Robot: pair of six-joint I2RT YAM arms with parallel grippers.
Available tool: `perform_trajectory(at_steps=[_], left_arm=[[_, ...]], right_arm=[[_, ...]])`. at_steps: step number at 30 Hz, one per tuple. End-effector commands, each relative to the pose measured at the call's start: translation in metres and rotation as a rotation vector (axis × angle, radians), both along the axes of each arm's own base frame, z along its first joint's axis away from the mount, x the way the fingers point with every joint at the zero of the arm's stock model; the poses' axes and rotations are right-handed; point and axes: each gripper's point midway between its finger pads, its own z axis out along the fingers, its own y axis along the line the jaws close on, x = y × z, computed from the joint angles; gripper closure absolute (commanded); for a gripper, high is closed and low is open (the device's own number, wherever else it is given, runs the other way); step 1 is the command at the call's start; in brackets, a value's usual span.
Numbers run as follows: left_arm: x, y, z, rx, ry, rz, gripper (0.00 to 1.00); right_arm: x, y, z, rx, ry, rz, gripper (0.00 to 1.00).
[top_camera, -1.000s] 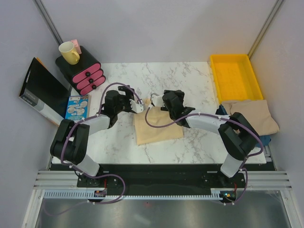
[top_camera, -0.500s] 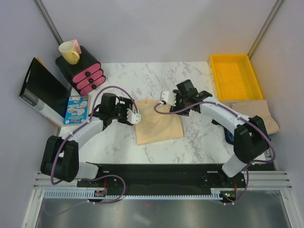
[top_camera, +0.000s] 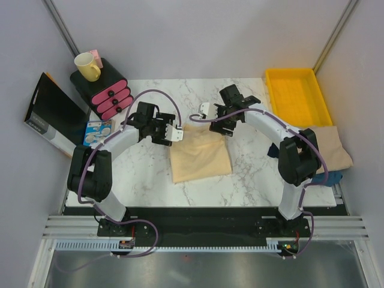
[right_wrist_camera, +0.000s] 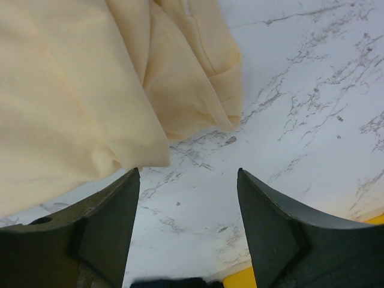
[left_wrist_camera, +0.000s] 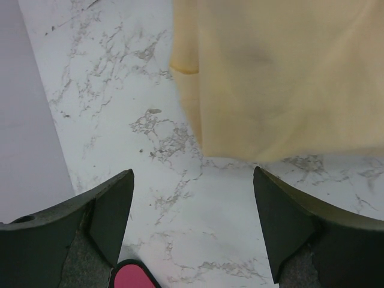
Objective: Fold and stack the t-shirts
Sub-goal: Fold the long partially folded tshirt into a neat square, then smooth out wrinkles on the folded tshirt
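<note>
One cream t-shirt (top_camera: 200, 157) lies folded into a rough square in the middle of the marble table. A second, beige t-shirt (top_camera: 318, 147) lies loosely folded at the right edge. My left gripper (top_camera: 172, 133) hovers open at the folded shirt's far left corner, with only bare marble between its fingers; the left wrist view shows that shirt (left_wrist_camera: 276, 78) ahead of the left gripper (left_wrist_camera: 192, 228). My right gripper (top_camera: 210, 114) is open above the table just beyond the shirt's far edge. The right wrist view shows the right gripper (right_wrist_camera: 189, 228) empty, with the shirt's rumpled edge (right_wrist_camera: 78, 90) to its upper left.
A yellow tray (top_camera: 297, 96) stands at the far right corner. A pink drawer unit (top_camera: 108, 93) with a yellow mug (top_camera: 87, 66) on top stands at the far left, beside a black box (top_camera: 51, 117) and a blue-and-white packet (top_camera: 96, 133). Something dark blue (top_camera: 333, 177) lies under the beige shirt.
Both grippers have come down a little near the folded shirt's far edge. The right one turned nearly in place; the left one drew back and returned to the far left corner. The shirt lies still.
</note>
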Motion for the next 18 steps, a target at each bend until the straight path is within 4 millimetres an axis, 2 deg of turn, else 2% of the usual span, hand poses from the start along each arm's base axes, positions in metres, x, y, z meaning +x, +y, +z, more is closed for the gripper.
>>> perform_trajectory(at_steps=[1, 3, 4, 5, 6, 7, 12, 14, 15, 16, 18], left_arm=[[0.001, -0.002, 0.022, -0.002, -0.015, -0.023, 0.13], [-0.007, -0.005, 0.023, -0.001, -0.019, -0.057, 0.14], [-0.01, -0.006, 0.022, -0.002, -0.018, -0.068, 0.18], [-0.012, -0.008, 0.02, -0.007, -0.015, -0.081, 0.24], [-0.013, -0.01, 0.018, -0.01, -0.004, -0.085, 0.4], [-0.013, -0.013, 0.016, -0.014, 0.004, -0.082, 0.97], [-0.017, -0.032, 0.02, -0.074, 0.072, -0.073, 0.98], [-0.029, -0.037, 0.014, -0.093, 0.16, -0.082, 0.98], [-0.031, -0.042, 0.015, -0.096, 0.181, -0.094, 0.98], [-0.034, -0.045, 0.014, -0.108, 0.208, -0.099, 0.98], [-0.036, -0.048, 0.005, -0.104, 0.265, -0.091, 0.98]], right_arm=[[-0.027, 0.01, 0.032, 0.058, 0.054, 0.118, 0.29], [-0.041, 0.014, 0.039, 0.078, 0.097, 0.169, 0.36], [-0.043, 0.016, 0.039, 0.082, 0.11, 0.173, 0.7], [-0.043, 0.018, 0.04, 0.088, 0.116, 0.173, 0.83], [-0.043, 0.021, 0.043, 0.097, 0.118, 0.177, 0.93], [-0.042, 0.024, 0.038, 0.094, 0.13, 0.176, 1.0], [-0.042, 0.042, 0.031, 0.126, 0.193, 0.195, 1.0], [-0.045, 0.05, 0.021, 0.149, 0.244, 0.194, 1.0], [-0.043, 0.051, 0.018, 0.152, 0.256, 0.191, 1.0], [-0.044, 0.054, 0.006, 0.153, 0.289, 0.191, 1.0], [-0.042, 0.054, -0.004, 0.15, 0.315, 0.179, 1.0]])
